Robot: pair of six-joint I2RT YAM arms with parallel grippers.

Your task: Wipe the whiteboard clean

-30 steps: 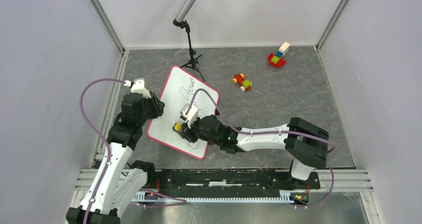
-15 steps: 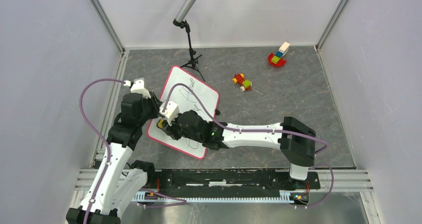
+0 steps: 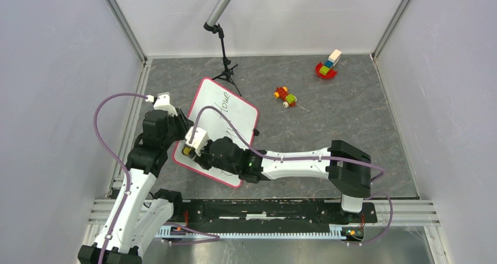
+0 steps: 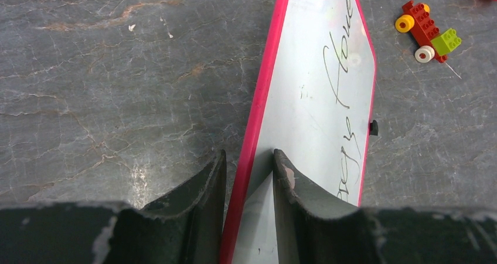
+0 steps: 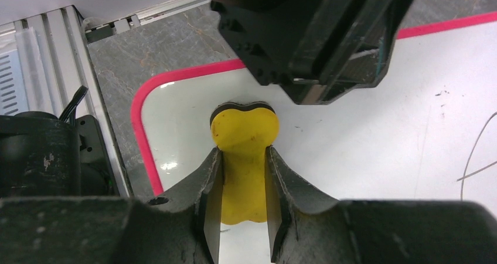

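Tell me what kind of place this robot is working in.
Probably a robot lab test cell: plain white walls enclose a grey stone-look table, a grey cylinder on a small tripod stands at the back, and a toy brick car lies on it.

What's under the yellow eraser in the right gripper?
Bare whiteboard, near its red-rimmed corner; the eraser shows a dark underside edge. Any writing directly beneath it is covered.
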